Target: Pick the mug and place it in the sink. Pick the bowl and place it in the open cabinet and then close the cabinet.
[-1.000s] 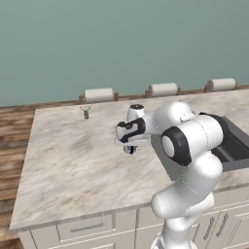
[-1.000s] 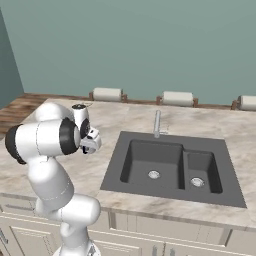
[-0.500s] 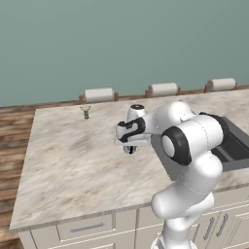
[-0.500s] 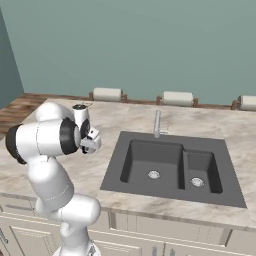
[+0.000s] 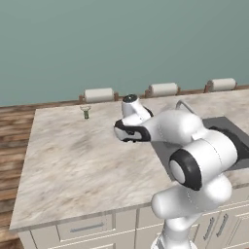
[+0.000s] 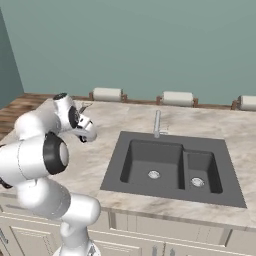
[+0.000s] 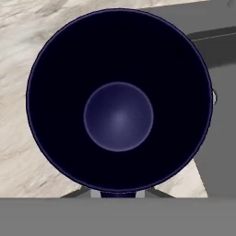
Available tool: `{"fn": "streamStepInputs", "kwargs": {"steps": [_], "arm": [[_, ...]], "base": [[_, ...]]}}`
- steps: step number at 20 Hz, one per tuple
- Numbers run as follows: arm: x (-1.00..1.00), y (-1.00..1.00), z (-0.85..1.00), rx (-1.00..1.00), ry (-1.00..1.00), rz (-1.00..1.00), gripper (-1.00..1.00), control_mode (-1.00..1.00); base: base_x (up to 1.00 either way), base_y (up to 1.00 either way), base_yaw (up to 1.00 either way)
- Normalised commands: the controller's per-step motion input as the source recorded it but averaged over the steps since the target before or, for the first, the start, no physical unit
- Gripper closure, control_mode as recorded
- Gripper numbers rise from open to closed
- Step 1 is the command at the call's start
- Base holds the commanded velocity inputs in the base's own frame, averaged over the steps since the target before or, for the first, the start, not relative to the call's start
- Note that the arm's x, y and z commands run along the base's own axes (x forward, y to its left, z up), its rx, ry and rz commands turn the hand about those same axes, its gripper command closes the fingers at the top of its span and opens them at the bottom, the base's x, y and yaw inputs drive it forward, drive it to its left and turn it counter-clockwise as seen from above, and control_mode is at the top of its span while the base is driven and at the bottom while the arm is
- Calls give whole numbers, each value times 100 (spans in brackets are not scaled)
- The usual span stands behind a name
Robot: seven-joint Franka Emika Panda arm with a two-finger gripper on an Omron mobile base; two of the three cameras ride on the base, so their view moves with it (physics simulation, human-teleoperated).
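Note:
My gripper (image 7: 118, 193) is shut on the mug (image 7: 118, 115). The hand view looks straight down into its dark navy inside, with marble counter to its left and the edge of the sink (image 7: 221, 60) to its right. In the base views the gripper (image 5: 127, 134) (image 6: 86, 135) hangs a little above the counter, left of the dark grey double-basin sink (image 6: 116, 165) (image 5: 220, 123). Just a dark sliver of the mug (image 6: 82, 139) peeks from under the hand. The bowl is out of view.
A chrome faucet (image 6: 157, 123) stands behind the large basin. A small green item (image 5: 86, 112) sits at the counter's far left. Three white rolls (image 5: 98, 95) (image 5: 163, 89) (image 5: 222, 84) line the back edge. The counter's front edge drops to cream drawers (image 5: 87, 227).
The hand with the mug has risen very slightly above the counter. Nothing else has moved.

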Motion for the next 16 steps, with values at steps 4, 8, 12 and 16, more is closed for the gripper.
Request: {"fn": "streamStepInputs", "kwargs": {"steps": [4, 8, 12, 16], "arm": [[-24, -5, 98, 17, 22, -4, 100, -100], [-46, -14, 57, 26, 7, 0, 100, -100], [-89, -5, 16, 8, -18, 0, 100, -100], [-99, 0, 0, 0, -33, 0, 100, -100]], "base": [[0, 0, 0], [0, 0, 0], [0, 0, 0], [0, 0, 0]]}}
